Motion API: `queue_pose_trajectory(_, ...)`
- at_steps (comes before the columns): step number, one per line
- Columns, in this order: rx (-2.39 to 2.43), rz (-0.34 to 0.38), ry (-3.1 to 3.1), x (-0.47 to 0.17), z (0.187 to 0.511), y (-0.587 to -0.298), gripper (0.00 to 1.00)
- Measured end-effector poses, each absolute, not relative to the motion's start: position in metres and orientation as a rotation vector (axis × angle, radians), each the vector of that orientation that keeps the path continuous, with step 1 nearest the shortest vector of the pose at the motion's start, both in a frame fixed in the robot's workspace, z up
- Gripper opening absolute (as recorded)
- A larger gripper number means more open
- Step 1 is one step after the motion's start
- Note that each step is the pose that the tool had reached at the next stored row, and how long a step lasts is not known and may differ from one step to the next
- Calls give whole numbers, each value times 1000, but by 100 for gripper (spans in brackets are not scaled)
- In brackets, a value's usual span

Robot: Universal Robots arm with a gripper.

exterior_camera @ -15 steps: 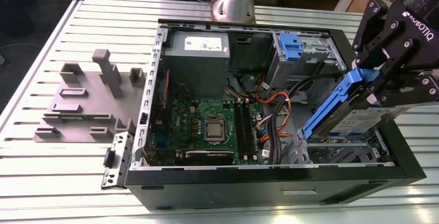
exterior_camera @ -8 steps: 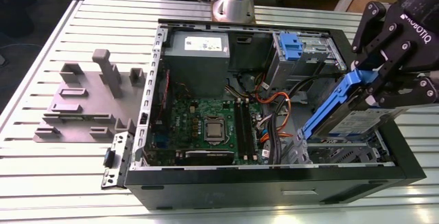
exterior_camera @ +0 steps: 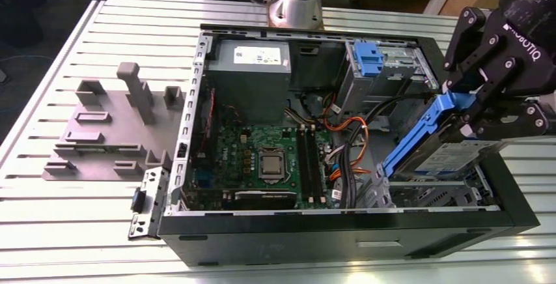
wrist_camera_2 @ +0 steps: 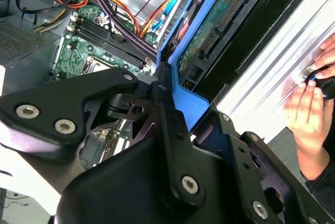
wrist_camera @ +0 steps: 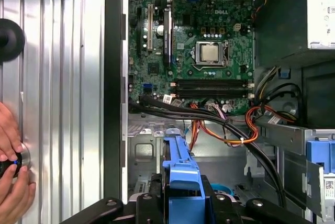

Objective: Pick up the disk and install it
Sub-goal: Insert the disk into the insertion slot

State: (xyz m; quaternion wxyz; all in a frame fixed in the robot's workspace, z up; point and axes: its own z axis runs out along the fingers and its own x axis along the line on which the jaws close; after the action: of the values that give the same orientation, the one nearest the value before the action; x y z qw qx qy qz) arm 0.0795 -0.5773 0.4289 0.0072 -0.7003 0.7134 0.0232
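Disk (exterior_camera: 452, 159): silver, white-blue label, blue frame, tilted steeply, raised over bay at case (exterior_camera: 347, 238) corner, prob. unseated

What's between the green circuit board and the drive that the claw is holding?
A bundle of black and orange cables runs between the circuit board and the disk in the claw, seen in the exterior view.

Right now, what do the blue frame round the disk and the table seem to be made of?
The frame round the disk looks like moulded plastic: even bright blue, smooth, slightly glossy. The table looks like bare aluminium: silvery ribbed slats with dull sheen; painted steel is possible.
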Motion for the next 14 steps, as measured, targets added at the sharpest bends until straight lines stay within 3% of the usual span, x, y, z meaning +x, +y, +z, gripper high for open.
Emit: queue_pose_trajectory(14,-2190,72,2231,82,421,-577,36)
